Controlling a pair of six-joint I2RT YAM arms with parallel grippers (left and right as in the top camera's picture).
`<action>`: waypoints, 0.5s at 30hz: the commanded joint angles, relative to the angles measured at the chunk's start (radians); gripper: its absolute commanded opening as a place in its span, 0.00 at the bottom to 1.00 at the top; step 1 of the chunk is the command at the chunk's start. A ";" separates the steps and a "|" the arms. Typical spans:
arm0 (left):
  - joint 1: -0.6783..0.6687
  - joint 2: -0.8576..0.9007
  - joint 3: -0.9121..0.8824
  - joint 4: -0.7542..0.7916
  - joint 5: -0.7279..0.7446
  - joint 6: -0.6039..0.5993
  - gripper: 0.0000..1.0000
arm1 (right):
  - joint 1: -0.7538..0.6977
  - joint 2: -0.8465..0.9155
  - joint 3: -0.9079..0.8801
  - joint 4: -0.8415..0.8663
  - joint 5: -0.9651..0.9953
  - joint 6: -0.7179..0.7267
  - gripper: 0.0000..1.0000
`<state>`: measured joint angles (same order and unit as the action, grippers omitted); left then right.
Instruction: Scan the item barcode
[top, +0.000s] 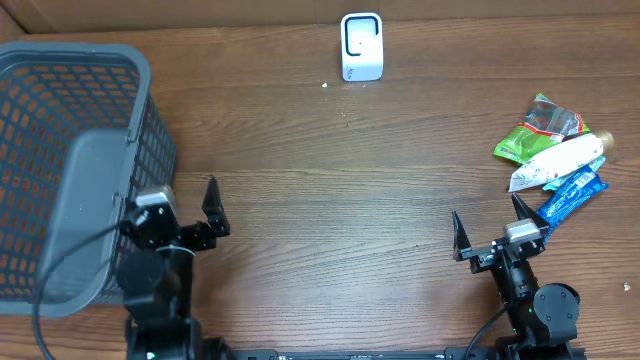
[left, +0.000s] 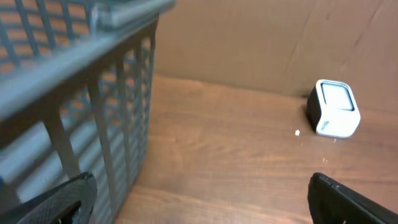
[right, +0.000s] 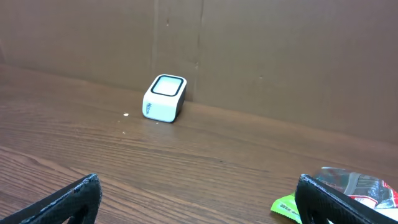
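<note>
Well, at my far left the grey mesh basket (top: 60, 150) stands beside my left gripper (top: 172, 198), whose fingers are spread wide and hold nothing. The white barcode scanner (top: 361, 46) stands at the table's far edge, near the middle. My right gripper (top: 486, 222) is likewise spread and empty, and the pile of packets (top: 555, 155) lies just beyond it to the right. I'd reach with the right arm and pinch one packet by an edge, keeping its barcode uncovered. Only the overhead view shows the whole pile. My right wrist view catches a corner of the green packet (right: 286, 205), and the left wrist view shows none.
</note>
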<state>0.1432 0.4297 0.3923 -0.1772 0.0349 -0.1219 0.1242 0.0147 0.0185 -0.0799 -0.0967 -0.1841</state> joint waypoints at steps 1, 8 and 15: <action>-0.008 -0.084 -0.111 0.074 0.010 0.033 1.00 | -0.006 -0.012 -0.011 0.004 0.001 0.000 1.00; -0.035 -0.239 -0.242 0.104 0.015 0.190 0.99 | -0.006 -0.012 -0.011 0.004 0.001 0.000 1.00; -0.047 -0.369 -0.339 0.107 0.006 0.250 0.99 | -0.006 -0.012 -0.011 0.004 0.002 0.000 1.00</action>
<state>0.1040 0.1101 0.0963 -0.0772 0.0383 0.0643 0.1242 0.0147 0.0185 -0.0795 -0.0967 -0.1841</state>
